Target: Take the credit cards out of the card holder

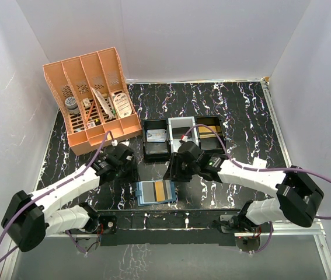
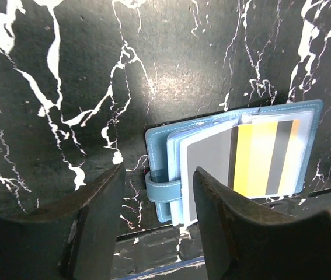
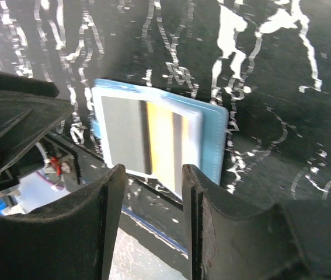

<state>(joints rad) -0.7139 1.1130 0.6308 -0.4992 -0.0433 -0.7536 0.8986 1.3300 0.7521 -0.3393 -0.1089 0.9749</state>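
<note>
On the near table point(image 1: 241, 111): card holder point(image 1: 156, 192) open, striped card point(image 2: 258, 157) inside | my left gripper point(image 2: 158, 170) parted, empty | my right gripper point(image 3: 152, 172) parted, empty.

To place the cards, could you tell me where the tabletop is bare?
Bare black marble tabletop lies behind and right of the three black and white trays. Crowded: the front centre, where the left arm and right arm flank the open teal-blue card holder, and the back left, filled by the orange plastic organiser.
</note>
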